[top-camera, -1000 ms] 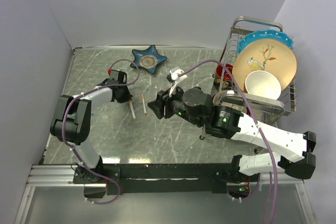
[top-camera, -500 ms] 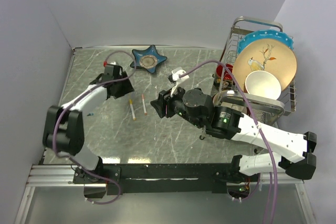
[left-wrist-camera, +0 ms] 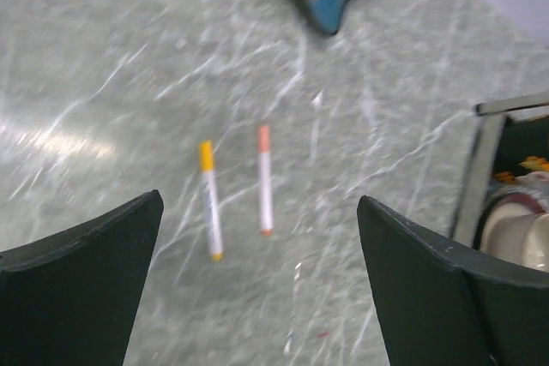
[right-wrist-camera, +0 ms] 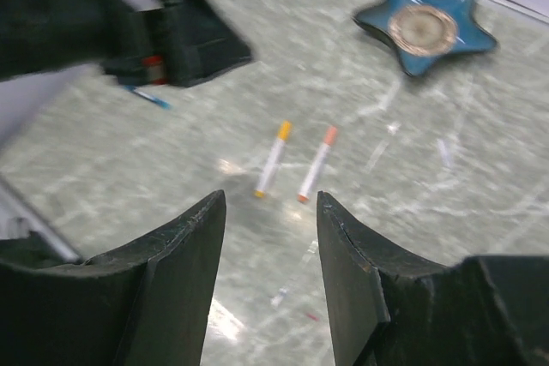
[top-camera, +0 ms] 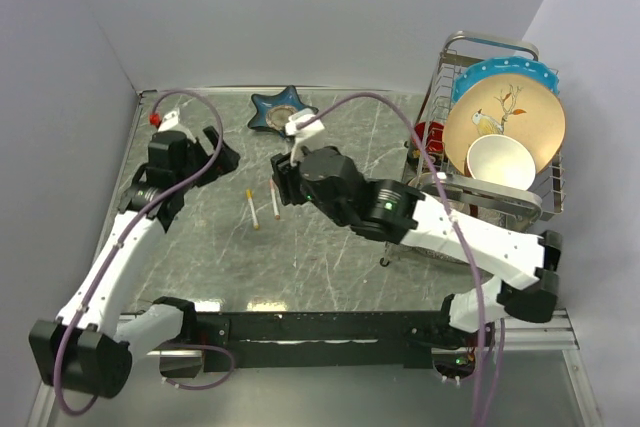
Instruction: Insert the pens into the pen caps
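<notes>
Rolling worries me: the thin white pen with the yellow cap (left-wrist-camera: 210, 203) and the thin white pen with the red-orange cap (left-wrist-camera: 265, 182) lie side by side, just apart, on the grey marbled tabletop (left-wrist-camera: 103, 57). My left gripper (left-wrist-camera: 257, 207) gapes wide and holds nothing. My right gripper (right-wrist-camera: 270, 203) hangs partly spread and empty above them, so a careless descent could flick one away.

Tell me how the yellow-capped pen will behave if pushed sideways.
It would probably roll: the yellow-capped pen is a thin, seemingly round stick lying flat on the smooth table. It looks straight and slim, so likely stiff and light.
</notes>
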